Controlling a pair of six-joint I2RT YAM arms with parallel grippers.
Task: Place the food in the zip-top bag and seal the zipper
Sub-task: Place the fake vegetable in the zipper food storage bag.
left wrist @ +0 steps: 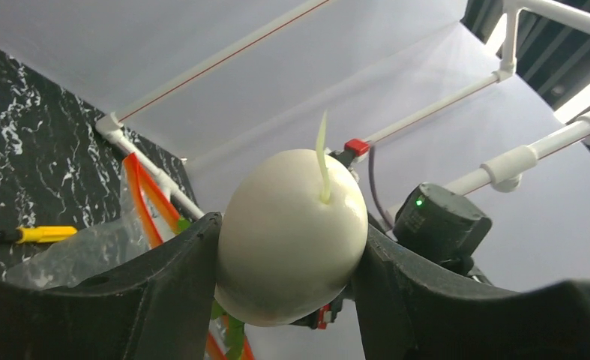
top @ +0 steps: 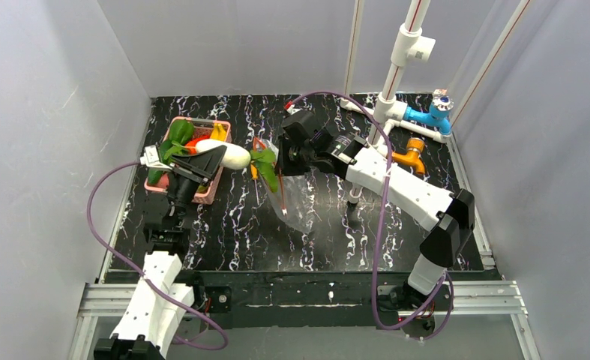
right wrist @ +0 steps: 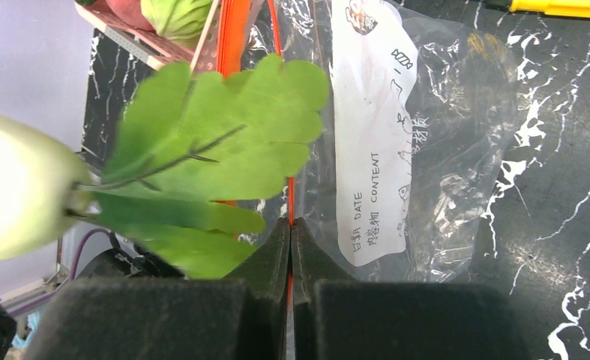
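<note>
My left gripper (left wrist: 288, 229) is shut on the long white radish (left wrist: 292, 236), one black finger (left wrist: 179, 270) on each side of its body. From above, the radish (top: 235, 156) hangs level over the table, its green leaves (top: 265, 169) reaching the mouth of the zip-top bag (top: 299, 199). My right gripper (right wrist: 291, 225) is shut on the bag's edge at the orange-red zipper (right wrist: 289, 199). The clear bag (right wrist: 456, 150) with its white label (right wrist: 374, 142) hangs beyond the jaws. The leaves (right wrist: 217, 150) lie across the zipper strip. More food sits in the pink basket (top: 205, 196).
A yellow-handled screwdriver (left wrist: 44, 234) lies on the black marble table beside the bag, another (right wrist: 561, 7) past the bag's far side. White pipes with a blue fitting (top: 434, 116) and an orange fitting (top: 411, 156) stand at the back right. Grey walls enclose the table.
</note>
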